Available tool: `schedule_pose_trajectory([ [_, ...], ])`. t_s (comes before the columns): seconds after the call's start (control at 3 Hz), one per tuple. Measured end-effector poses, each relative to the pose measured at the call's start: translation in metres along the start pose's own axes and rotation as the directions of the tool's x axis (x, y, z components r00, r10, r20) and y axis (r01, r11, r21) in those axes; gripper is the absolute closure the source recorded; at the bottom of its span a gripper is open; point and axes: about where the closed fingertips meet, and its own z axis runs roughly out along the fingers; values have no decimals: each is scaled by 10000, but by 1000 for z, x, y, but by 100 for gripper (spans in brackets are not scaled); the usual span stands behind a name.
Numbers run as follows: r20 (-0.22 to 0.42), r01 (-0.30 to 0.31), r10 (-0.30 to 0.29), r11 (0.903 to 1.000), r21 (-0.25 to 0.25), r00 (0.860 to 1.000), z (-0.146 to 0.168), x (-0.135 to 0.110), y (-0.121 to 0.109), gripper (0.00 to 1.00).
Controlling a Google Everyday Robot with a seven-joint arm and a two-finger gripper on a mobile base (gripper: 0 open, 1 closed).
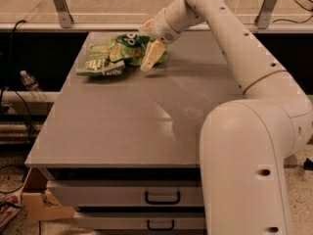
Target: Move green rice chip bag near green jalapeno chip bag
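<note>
The green rice chip bag (pixel 128 45), bright green and crinkled with a dark round logo, lies at the back edge of the grey table (pixel 122 126), left of centre. It touches and partly overlaps the green jalapeno chip bag (pixel 99 63), which lies flat just left of it and shows pale lettering. My gripper (pixel 145 47) reaches in from the right at the rice bag's right end. One cream finger is above the bag and one (pixel 150 57) is in front of it. The fingers stand apart around the bag's end and look open.
My white arm (pixel 230 38) crosses the right side of the table, with its large base (pixel 244 170) at the front right. A rail and glass wall run behind the table. Drawers (pixel 161 197) are below the front edge. A water bottle (pixel 30 83) and a cardboard box (pixel 39 204) are on the left.
</note>
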Motion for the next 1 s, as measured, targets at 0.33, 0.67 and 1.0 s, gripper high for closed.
schedule_pose_trajectory([
  [0.33,-601,362,-356,9993,79,9976,-17,-10,-5,0],
  [0.67,-1780,805,-712,9957,457,9814,-51,-24,-12,0],
  [1.0,-3092,857,-556,9927,847,9494,-89,-28,-6,0],
])
